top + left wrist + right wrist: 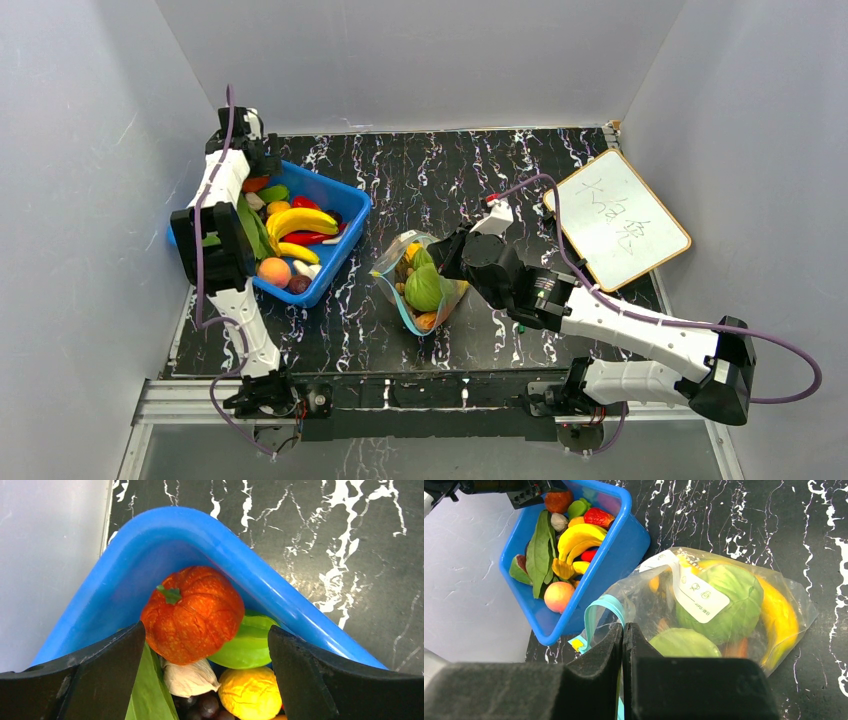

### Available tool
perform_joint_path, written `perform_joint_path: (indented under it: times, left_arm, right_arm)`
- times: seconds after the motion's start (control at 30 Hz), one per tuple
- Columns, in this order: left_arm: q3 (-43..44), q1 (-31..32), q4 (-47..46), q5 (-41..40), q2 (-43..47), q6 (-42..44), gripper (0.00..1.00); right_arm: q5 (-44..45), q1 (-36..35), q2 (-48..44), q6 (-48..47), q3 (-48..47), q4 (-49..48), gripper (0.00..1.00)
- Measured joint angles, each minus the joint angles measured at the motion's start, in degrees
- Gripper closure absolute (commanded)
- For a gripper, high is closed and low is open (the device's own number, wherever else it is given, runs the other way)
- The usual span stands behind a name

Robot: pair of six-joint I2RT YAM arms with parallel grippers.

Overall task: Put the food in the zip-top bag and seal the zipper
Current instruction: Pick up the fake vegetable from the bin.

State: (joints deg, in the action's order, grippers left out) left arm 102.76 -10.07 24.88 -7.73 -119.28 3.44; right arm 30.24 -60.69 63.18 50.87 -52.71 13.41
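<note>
Left pincer (206,630) gapes wide, and the orange pumpkin (192,612) lies straight below between its jaws, in the blue bin's (280,595) corner. Right pincer (623,630) is closed, seemingly pinching the zipper (601,607). The zip-top bag (724,595) sits just ahead of it on the tabletop (774,520).

blue bin (345,255): plastic, by the table's left edge
whiteboard (617,218): wood-framed (handwriting on it), at the far right corner
table (440,170): black, white-veined

- Closing in on 3 sides with plain pale grey walls (420,60).
- Spreading out a black tabletop (440,170) veined in white.
- Showing a wood-framed whiteboard (617,218), handwritten, at the right edge.
- Running a metal rail (420,392) along the near edge.
</note>
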Motion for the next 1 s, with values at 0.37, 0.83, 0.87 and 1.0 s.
perform_joint_path:
  times: [0.37,0.83,0.87,1.0]
  left_arm:
    - [2.25,-0.09,-0.44,-4.94,-4.09,1.09,0.22]
    - [0.94,-0.28,-0.11,-2.49,-3.15,-0.72,0.5]
    - [0.48,-0.28,-0.02,-2.03,-2.54,-1.11,0.51]
    - [-1.81,-0.28,0.61,0.2,1.88,-2.67,0.51]
  right_arm:
    - [0.26,0.0,-0.02,-0.9,0.0,-0.02,1.0]
    - [0.85,0.0,-0.31,-0.66,0.0,-0.02,1.0]
    - [0.83,0.0,-0.37,-0.48,0.0,0.0,1.0]
    - [0.44,0.0,-0.74,0.31,0.0,0.02,1.0]
